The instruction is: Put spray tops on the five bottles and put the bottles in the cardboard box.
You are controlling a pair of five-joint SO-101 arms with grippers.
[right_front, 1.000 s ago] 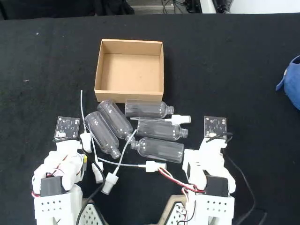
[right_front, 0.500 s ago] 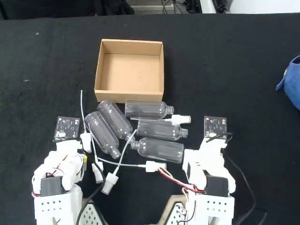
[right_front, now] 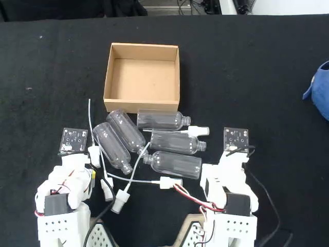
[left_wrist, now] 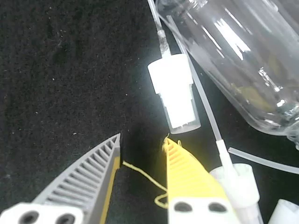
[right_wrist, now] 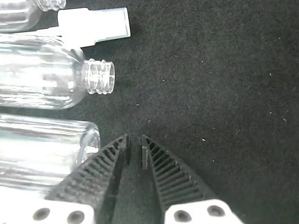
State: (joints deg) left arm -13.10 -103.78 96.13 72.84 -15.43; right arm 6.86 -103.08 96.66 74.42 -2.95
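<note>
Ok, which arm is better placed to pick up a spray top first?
Left, probably: the left hand is open, with a white spray top lying just ahead of it. The right hand is shut, and what lies nearest it is an uncapped bottle.

An open-topped brown cardboard box (right_front: 141, 105) stands upright on the table. Just beside its near wall, five clear plastic bottles lie on their sides in a tight cluster. On the left are a slanted bottle (right_front: 111, 147) and its slanted neighbour bottle (right_front: 126, 131). On the right are a far bottle (right_front: 159, 119), a middle bottle (right_front: 176, 142) with an open threaded neck, and a near bottle (right_front: 174, 164). White spray tops with thin dip tubes lie loose around them: a right-hand spray top (right_front: 199, 130), a left-hand spray top (right_front: 94, 153), and nearer spray tops (right_front: 107, 189), (right_front: 121, 199) and (right_front: 169, 182).
</note>
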